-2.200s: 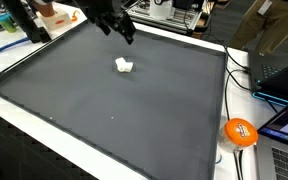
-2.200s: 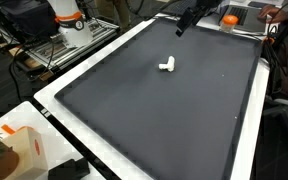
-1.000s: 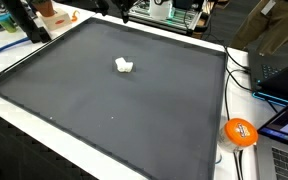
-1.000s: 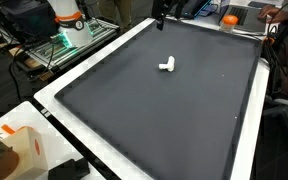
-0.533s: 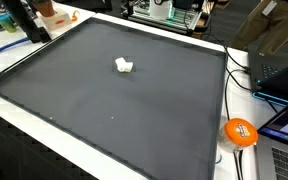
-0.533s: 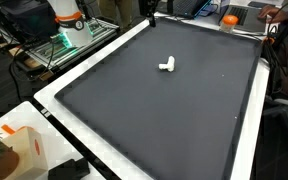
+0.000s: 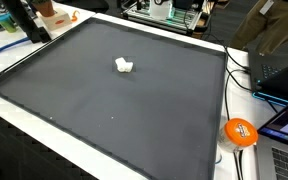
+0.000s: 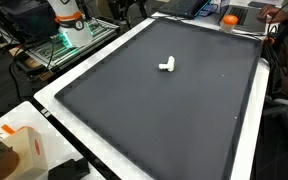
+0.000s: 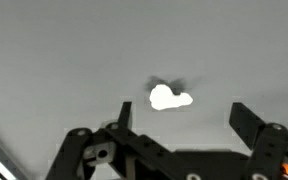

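Fingers: the two dark fingers [image 9: 239,120] of the gripper [image 9: 179,110] stand spread wide in the wrist view, with nothing between them.
Hold: none; the pads are bare and touch nothing.
Done so far: judging from the room, the gripper is lined up over the white piece [image 9: 169,97], looking down on it at a tilt.
Not yet done: no contact and no closing on the piece; it lies untouched.
White piece, relative to the fingers: within the gap, a little nearer the finger on the picture's left and just past the tips as seen. It is well below them, since neither exterior view shows the gripper near the surface.
White piece, in the room: a small pale lump lying alone in both exterior views [image 7: 124,66] [image 8: 167,66].
Mat: a broad dark mat [image 7: 134,115] carries the piece, which sits toward the mat's far end.
Beyond the mat: a jar with an orange lid [image 7: 240,132] rests off the mat's edge, well apart from piece and fingers.
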### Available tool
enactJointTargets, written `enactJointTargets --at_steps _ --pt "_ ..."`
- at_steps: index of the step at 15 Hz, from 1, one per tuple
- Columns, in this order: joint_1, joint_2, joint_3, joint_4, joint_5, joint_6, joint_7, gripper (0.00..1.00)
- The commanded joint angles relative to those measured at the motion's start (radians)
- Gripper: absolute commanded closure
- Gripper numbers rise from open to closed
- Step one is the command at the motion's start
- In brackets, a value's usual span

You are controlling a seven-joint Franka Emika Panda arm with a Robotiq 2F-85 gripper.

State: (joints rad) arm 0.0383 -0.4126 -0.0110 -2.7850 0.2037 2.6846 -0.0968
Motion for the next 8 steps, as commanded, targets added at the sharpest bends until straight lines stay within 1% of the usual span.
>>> enactJointTargets --at_steps 1,2,3,4,7,8 --pt "0.014 -0.097 -0.055 -0.013 0.006 0.067 -0.009 0.00" --pt "0.015 -0.113 -0.072 -0.002 0.002 0.053 -0.023 0.00" --pt "0.020 -0.124 -0.094 0.014 0.004 0.013 -0.040 0.00" --pt "0.011 -0.082 -0.063 0.027 -0.013 0.039 0.000 0.00" --pt "0.011 -0.102 -0.086 0.032 -0.011 0.031 -0.017 0.00" --pt "-0.027 -0.041 -0.038 0.055 -0.045 0.079 0.042 0.00"
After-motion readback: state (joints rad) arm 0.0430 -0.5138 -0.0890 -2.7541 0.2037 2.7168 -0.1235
